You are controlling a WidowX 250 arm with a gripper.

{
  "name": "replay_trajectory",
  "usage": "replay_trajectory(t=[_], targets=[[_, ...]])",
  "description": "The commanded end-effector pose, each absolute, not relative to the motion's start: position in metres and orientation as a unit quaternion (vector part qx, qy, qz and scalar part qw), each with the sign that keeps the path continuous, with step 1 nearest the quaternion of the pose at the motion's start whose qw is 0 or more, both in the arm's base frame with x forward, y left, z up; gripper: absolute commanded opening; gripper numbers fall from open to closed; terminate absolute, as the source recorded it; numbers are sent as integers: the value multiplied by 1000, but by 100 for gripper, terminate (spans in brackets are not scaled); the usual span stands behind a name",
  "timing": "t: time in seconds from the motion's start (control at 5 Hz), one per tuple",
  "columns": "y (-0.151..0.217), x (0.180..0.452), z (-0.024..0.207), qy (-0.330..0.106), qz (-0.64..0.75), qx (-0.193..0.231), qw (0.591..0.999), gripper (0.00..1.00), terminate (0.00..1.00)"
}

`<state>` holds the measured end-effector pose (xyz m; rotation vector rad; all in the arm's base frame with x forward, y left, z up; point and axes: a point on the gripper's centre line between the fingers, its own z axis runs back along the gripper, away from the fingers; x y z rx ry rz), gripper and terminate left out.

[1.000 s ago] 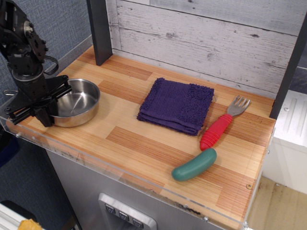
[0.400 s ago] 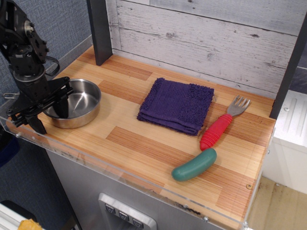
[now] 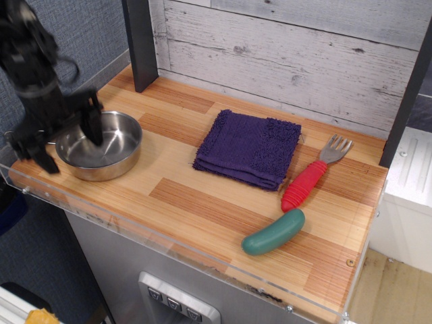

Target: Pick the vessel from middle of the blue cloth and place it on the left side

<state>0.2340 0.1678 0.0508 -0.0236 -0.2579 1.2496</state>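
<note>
Vessel down at nine o'clock, cloth bare.

Your gripper (image 3: 67, 135) hangs spread wide over the vessel (image 3: 100, 145), gripping nothing, one finger above the bowl, the other outside its left rim. The vessel sits flat on the wooden table (image 3: 202, 202), well apart from the blue cloth (image 3: 248, 148) at centre. Looks placed to me; you likely only need to clear away.

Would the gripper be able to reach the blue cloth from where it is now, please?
Probably yes: the blue cloth lies bare, with only open tabletop between it and the vessel, where the open gripper hovers.
</note>
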Motion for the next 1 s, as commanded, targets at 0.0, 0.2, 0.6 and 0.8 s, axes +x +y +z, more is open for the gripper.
replay_trajectory(t=[0.0, 0.2, 0.6, 0.8], targets=[[177, 227, 119, -201, 548, -4, 812, 100, 0], [177, 227, 119, -201, 548, -4, 812, 100, 0], [177, 227, 119, -201, 548, -4, 812, 100, 0], [177, 227, 119, -201, 548, -4, 812, 100, 100]])
